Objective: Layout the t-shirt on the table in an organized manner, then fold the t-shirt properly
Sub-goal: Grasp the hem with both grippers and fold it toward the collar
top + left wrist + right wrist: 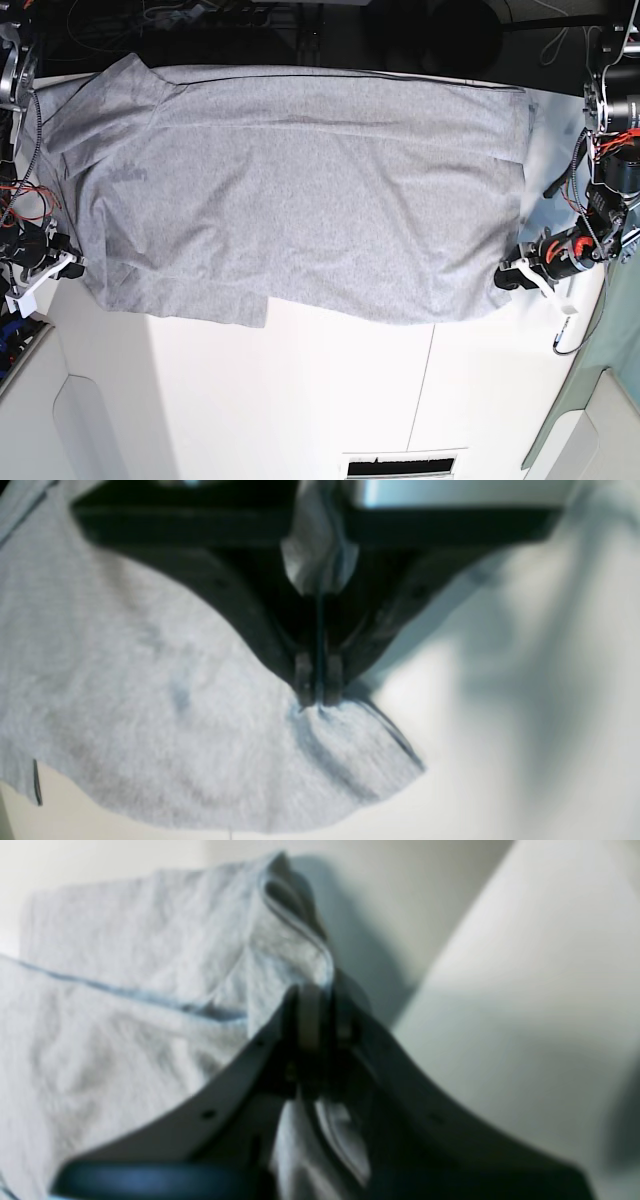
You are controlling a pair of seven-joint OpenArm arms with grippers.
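Observation:
The light grey t-shirt [300, 180] lies spread wide across the far half of the white table [300, 390], with a few creases and its near edge uneven. My left gripper [503, 281] is at the shirt's near right corner. In the left wrist view its fingertips [318, 697] are shut on a pinch of the t-shirt [150, 705], and cloth bunches up between the jaws. My right gripper [74, 266] is at the near left corner. In the right wrist view it [316, 1005] is shut on a folded hem of the t-shirt [125, 1040].
Pale grey rounded panels stand at the near left [90, 420] and near right [565, 445]. A dark vent slot [400, 466] sits at the front edge. A thin seam [422, 390] runs down the table. A teal-green floor shows past the right edge.

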